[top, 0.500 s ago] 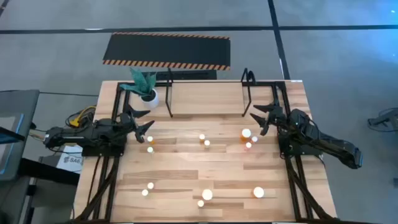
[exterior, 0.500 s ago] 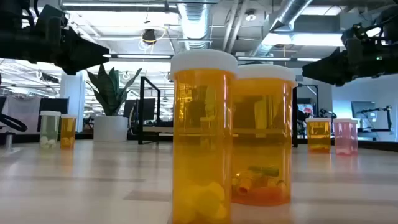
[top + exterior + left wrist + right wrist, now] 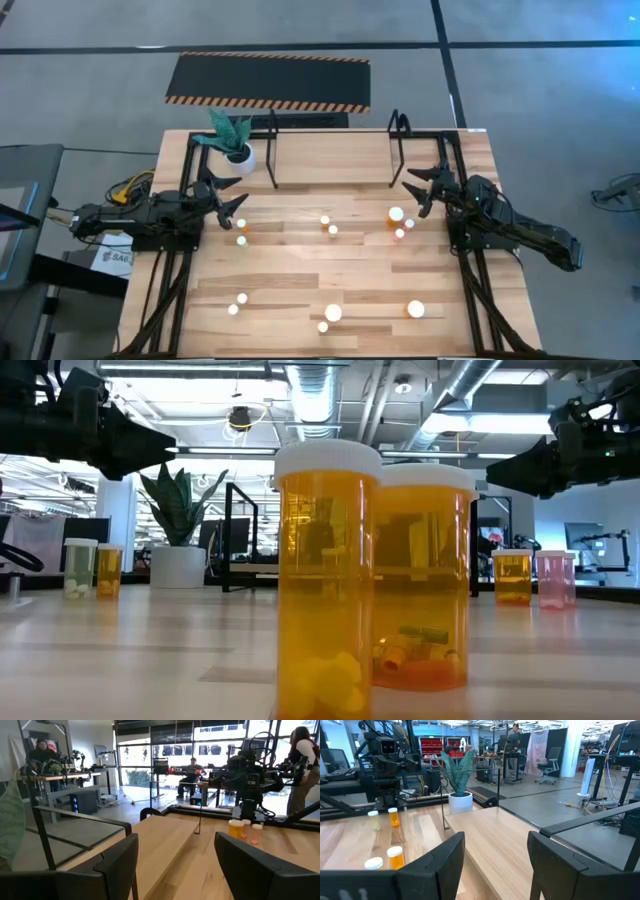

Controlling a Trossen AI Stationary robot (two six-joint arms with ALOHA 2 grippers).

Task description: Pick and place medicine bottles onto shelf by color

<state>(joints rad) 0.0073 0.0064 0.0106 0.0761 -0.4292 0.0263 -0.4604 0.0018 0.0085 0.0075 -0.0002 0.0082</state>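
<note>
The light wooden surface (image 3: 300, 270) held every small white-capped orange medicine bottle (image 3: 333, 313). At twelve o'clock, the black thin-tube metal shelf (image 3: 333, 135) had none. Both the left end effector (image 3: 232, 207) and right end effector (image 3: 415, 192) were released, grasping nothing.

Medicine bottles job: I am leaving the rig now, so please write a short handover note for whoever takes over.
Left end effector: open, empty, raised at the table's left side near the plant pot.
Right end effector: open, empty, raised at the right side.
Medicine bottles: all on the table. Two by the left end effector, two mid-table, three by the right end effector, five along the near edge.
Shelf: nothing on it.
Done: nothing placed.
Left: sort every bottle onto the shelf by colour.
</note>
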